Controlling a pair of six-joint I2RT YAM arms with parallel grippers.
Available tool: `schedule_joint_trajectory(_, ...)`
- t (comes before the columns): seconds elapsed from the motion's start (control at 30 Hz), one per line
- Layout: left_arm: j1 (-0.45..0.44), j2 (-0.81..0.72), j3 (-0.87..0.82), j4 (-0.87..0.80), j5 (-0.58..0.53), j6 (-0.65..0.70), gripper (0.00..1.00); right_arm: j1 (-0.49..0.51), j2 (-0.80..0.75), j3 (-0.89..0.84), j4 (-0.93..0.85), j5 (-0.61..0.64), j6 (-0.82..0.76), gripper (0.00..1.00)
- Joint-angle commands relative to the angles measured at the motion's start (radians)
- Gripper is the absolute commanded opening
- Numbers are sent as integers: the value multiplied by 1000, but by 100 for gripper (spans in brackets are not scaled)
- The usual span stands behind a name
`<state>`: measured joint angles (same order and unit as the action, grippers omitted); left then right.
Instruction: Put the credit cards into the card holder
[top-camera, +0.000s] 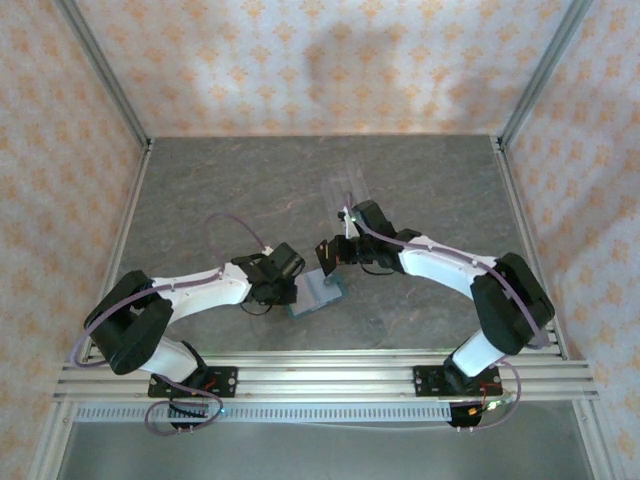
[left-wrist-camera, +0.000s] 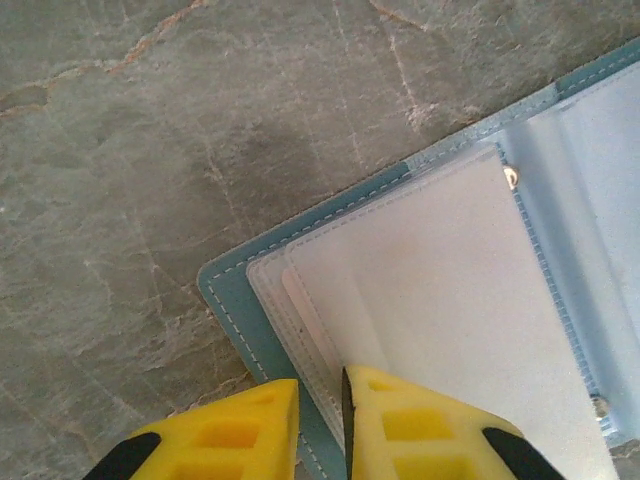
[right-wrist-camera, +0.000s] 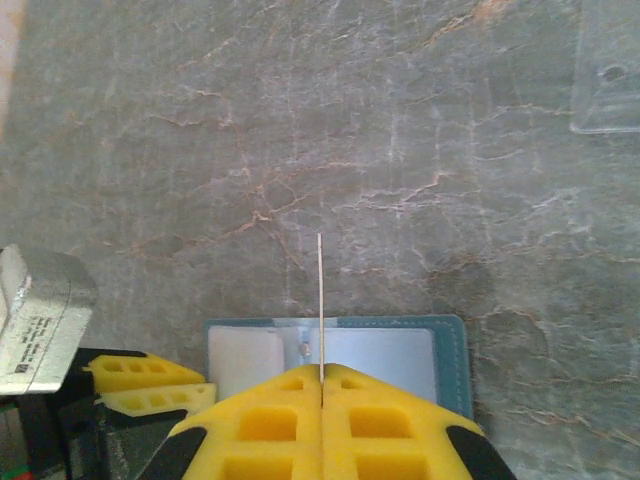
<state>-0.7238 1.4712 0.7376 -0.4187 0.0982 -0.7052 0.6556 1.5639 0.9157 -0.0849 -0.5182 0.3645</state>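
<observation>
The card holder (top-camera: 316, 295), a teal wallet, lies open on the table between my two grippers, its pale clear sleeves facing up (left-wrist-camera: 440, 300). My left gripper (left-wrist-camera: 321, 392) points down at its left edge. Its jaws stand a narrow gap apart, and the teal border (left-wrist-camera: 232, 300) and the sleeve edges run into that gap. Whether they pinch anything is unclear. My right gripper (right-wrist-camera: 321, 378) is shut on a credit card (right-wrist-camera: 320, 300), which stands edge-on as a thin pale line above the open card holder (right-wrist-camera: 400, 355). In the top view the right gripper (top-camera: 328, 258) hovers just behind the wallet.
A clear ridged plastic tray (top-camera: 350, 190) lies behind the right gripper, and its corner shows at the top right of the right wrist view (right-wrist-camera: 605, 70). Grey stone-patterned table (top-camera: 230, 190) extends to patterned walls with metal frame posts on three sides.
</observation>
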Motion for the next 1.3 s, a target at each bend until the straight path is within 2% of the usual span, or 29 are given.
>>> schedule_joint_trajectory(0.0, 11, 34, -26, -3, -6, 11, 15, 6, -4, -49, 142, -63, 61, 0)
schedule_joint_trajectory(0.2, 11, 35, -36, -2, -7, 13, 11, 13, 57, -147, 347, -113, 152, 0)
schedule_joint_trajectory(0.63, 11, 52, -44, 7, -4, 13, 10, 35, 130, -226, 567, -159, 274, 0)
schedule_joint_trajectory(0.97, 11, 50, -49, 11, -5, 9, 9, 38, 160, -242, 632, -180, 312, 0)
schedule_joint_trajectory(1.27, 11, 57, -50, 16, -5, 7, 9, 48, 166, -254, 616, -187, 305, 0)
